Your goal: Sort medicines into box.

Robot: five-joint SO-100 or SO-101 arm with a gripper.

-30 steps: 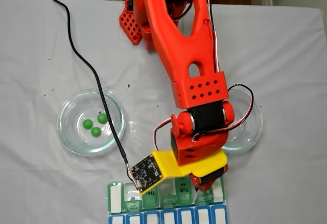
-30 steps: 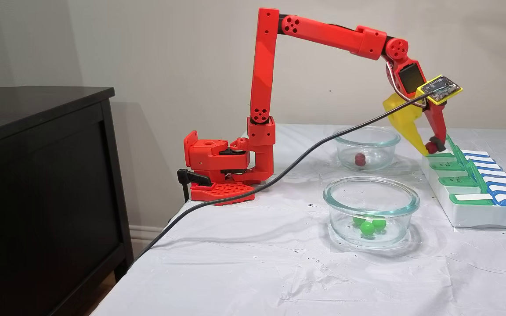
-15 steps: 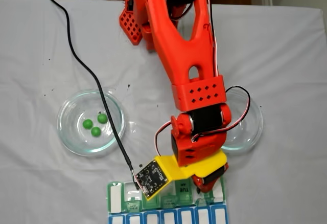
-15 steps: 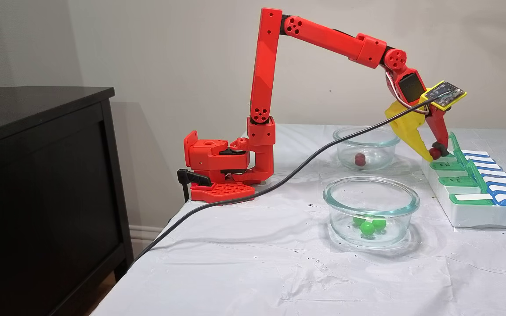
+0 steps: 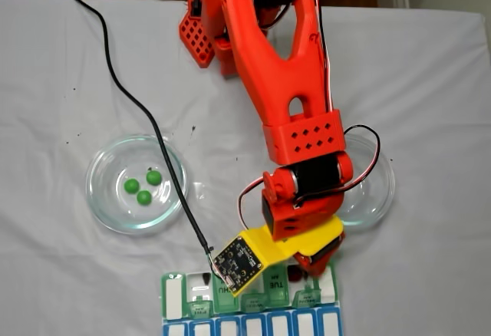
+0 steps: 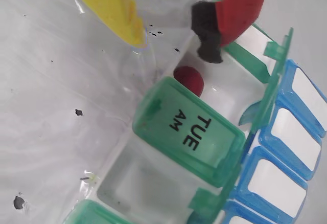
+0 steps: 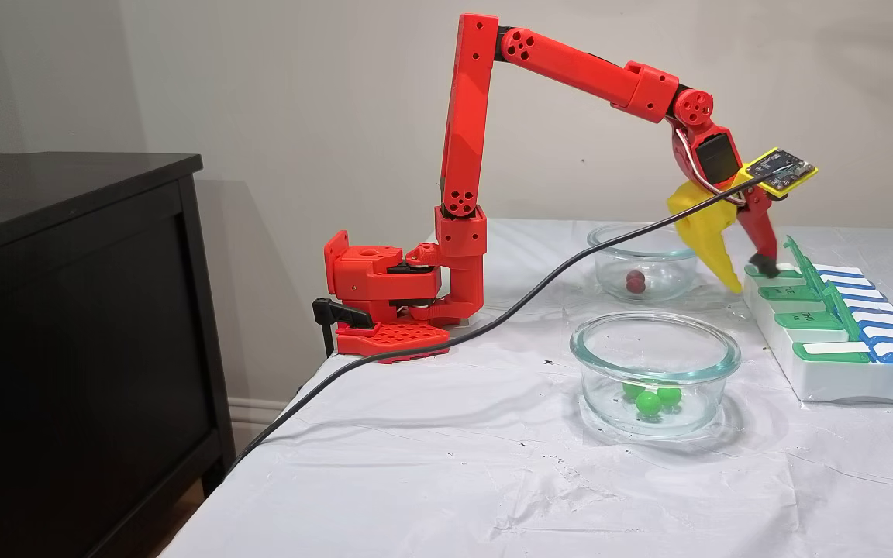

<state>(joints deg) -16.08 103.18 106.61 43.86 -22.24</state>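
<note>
Reading the side-on fixed view from left to right, the red arm (image 7: 470,139) reaches from its base at the table edge out over two glass dishes. The nearer dish (image 7: 654,372) holds three green balls (image 7: 650,400); the farther dish (image 7: 646,260) holds red balls (image 7: 634,280), seemingly two, one above the other. Furthest right lies the pill box (image 7: 842,364).

The gripper (image 7: 749,277) hangs over the far end of the pill box with its jaws parted and nothing between them. In the wrist view the yellow finger (image 6: 120,17) is on the left, its tip at the outer wall of the box, and the red finger with its black pad (image 6: 208,35) is on the right, above the open compartment. A red ball (image 6: 188,80) lies in that compartment, just under and between the two tips, touching neither, beside the closed green lid marked TUE AM (image 6: 189,129).

The step in hand looks like letting go of a ball into the box. To finish it well, the gripper should rise straight up with its jaws apart, so the black pad does not nudge the ball or catch the raised lid, and only then swing back toward the dishes. The black cable (image 7: 493,318) trails close by the dishes and could snag a rim on the way.
</note>
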